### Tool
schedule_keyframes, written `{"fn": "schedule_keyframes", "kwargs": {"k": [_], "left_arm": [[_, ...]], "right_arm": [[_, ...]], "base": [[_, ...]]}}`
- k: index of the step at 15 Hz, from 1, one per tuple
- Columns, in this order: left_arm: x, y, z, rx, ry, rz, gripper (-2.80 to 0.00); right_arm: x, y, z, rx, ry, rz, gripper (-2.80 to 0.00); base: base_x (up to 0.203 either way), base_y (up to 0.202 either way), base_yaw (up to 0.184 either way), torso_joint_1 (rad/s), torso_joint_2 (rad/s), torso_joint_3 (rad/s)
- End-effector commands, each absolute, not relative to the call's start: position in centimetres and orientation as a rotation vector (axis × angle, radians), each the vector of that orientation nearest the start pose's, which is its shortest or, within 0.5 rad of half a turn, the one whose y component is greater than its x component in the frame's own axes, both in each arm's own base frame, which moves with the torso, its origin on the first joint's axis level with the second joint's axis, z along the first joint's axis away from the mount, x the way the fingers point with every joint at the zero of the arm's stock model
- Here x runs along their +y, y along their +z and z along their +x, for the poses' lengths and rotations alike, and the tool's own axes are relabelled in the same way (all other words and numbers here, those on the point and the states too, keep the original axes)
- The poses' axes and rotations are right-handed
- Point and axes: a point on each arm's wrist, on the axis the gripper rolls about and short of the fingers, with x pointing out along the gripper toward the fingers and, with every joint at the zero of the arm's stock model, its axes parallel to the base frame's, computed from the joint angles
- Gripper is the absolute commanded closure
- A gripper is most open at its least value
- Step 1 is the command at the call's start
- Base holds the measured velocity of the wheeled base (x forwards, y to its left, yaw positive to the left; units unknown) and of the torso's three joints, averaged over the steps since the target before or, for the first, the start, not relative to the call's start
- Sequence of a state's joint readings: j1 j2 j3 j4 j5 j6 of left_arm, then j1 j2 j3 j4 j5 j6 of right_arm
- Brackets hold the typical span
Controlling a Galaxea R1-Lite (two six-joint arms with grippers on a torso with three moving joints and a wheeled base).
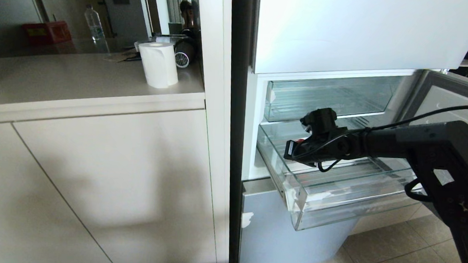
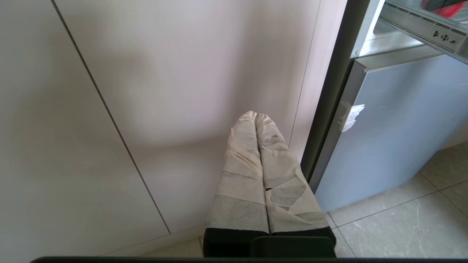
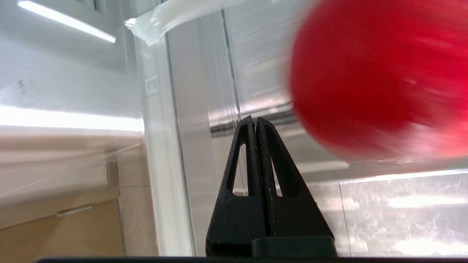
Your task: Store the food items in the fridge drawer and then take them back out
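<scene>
Taped, pressed-together fingers [image 2: 256, 146] mark the parked left gripper [image 2: 256, 116] beside the cabinet, while the right gripper [image 3: 254, 119], clamped on nothing inside the fridge drawer [image 1: 334, 201], sits beside the loose red fruit [image 3: 380, 76] near the drawer's left wall, which a nudge could roll away.

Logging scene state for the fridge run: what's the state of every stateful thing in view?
Clear plastic fridge drawer: pulled out.
Round red fruit: in the drawer, not gripped, beside the shut fingers.
Right gripper: shut, empty, inside the drawer.
Left gripper: shut, empty, parked low by the white cabinet front.
Silver-blue lower fridge panel: closed.
White paper roll: upright on the counter.
</scene>
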State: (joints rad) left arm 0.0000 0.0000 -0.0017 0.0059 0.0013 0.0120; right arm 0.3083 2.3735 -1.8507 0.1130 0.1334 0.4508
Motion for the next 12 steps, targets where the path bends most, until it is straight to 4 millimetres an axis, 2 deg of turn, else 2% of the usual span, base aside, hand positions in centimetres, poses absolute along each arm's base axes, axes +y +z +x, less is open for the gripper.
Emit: {"fn": "schedule_keyframes", "kwargs": {"k": [1, 5, 6, 10, 12], "left_arm": [[0.0, 7.5, -2.3, 0.005, 0.002, 0.012, 0.00], [0.0, 7.5, -2.3, 0.004, 0.002, 0.012, 0.00], [0.0, 7.5, -2.3, 0.005, 0.002, 0.012, 0.00], [0.0, 7.5, -2.3, 0.005, 0.002, 0.012, 0.00], [0.0, 7.5, -2.3, 0.005, 0.002, 0.012, 0.00]], "right_arm": [[14.7, 13.9, 45.3, 0.718, 0.275, 0.376, 0.00], [13.7, 15.0, 45.2, 0.674, 0.217, 0.352, 0.00], [13.1, 15.5, 45.1, 0.660, 0.211, 0.343, -2.80], [12.3, 18.4, 43.4, 0.618, 0.218, 0.340, -2.80], [10.5, 19.2, 43.3, 0.597, 0.186, 0.350, -2.80]], "base": [[0.000, 0.000, 0.000, 0.000, 0.00, 0.000], [0.000, 0.000, 0.000, 0.000, 0.00, 0.000], [0.000, 0.000, 0.000, 0.000, 0.00, 0.000], [0.000, 0.000, 0.000, 0.000, 0.00, 0.000], [0.000, 0.000, 0.000, 0.000, 0.00, 0.000]]}}
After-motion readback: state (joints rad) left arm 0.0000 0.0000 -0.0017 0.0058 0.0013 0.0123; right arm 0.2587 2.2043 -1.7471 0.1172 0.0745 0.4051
